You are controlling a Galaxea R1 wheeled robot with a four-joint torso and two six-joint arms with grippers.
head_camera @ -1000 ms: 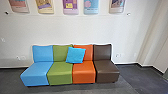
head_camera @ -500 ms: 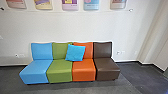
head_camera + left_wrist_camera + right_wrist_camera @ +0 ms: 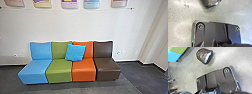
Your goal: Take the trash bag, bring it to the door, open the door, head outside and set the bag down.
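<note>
Though cropped in left wrist view — trash bag.

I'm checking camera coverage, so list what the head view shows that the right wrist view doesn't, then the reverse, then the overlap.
The head view adds the orange seat, the brown seat, the bright blue cushion, the posters and the white wall.

The right wrist view adds the trash bag, dark and wrinkled, resting on the floor.

Both share the light blue seat and the green seat, in part in the wrist view, and the grey floor.
</note>
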